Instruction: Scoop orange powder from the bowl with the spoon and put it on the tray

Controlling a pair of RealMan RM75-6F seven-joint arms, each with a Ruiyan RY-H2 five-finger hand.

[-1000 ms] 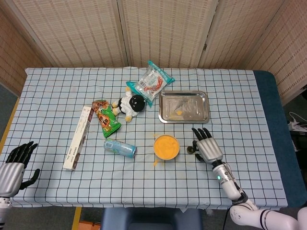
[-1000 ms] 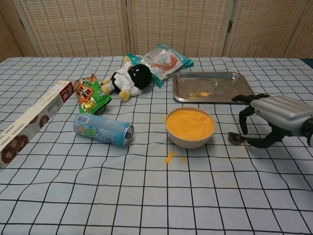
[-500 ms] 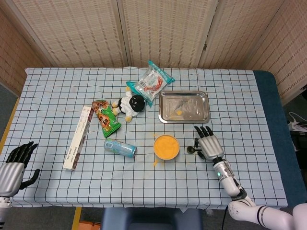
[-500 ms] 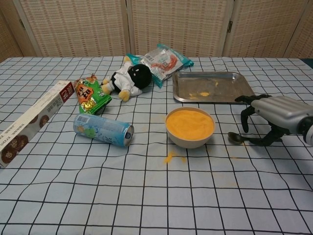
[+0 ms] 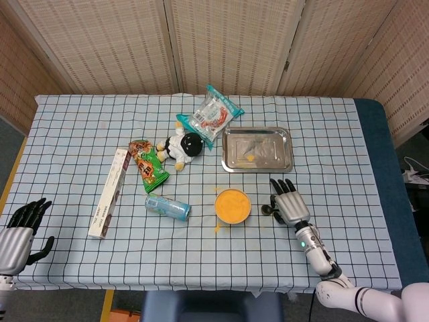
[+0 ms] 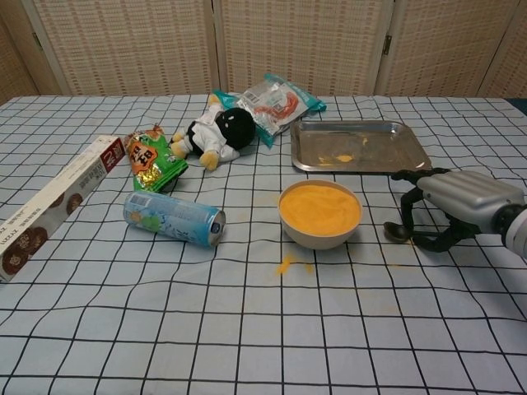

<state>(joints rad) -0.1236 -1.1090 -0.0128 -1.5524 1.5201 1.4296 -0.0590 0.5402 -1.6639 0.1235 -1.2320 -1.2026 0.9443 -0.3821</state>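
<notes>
A cream bowl point(image 5: 232, 204) point(image 6: 319, 214) full of orange powder stands at the table's middle front. Behind it lies the steel tray point(image 5: 268, 157) point(image 6: 370, 152), with a small dab of orange powder point(image 5: 246, 158) point(image 6: 345, 158) on it. The spoon point(image 5: 267, 210) point(image 6: 398, 232) lies flat on the cloth just right of the bowl, and only its dark scoop end shows. My right hand point(image 5: 289, 204) point(image 6: 461, 197) arches over the spoon's handle with fingers spread downward; no grip on it shows. My left hand point(image 5: 20, 231) hangs with fingers apart and empty at the table's front left corner.
Spilled orange powder point(image 5: 216, 228) point(image 6: 286, 265) lies in front of the bowl. A can point(image 6: 174, 219) lies on its side to the bowl's left. Further left are a long box point(image 6: 51, 206) and a green snack bag point(image 6: 152, 160). A plush toy point(image 6: 218, 132) and a snack packet point(image 6: 268, 100) sit behind.
My right hand has shifted slightly left and lower over the spoon. The spoon, bowl and left hand have not moved.
</notes>
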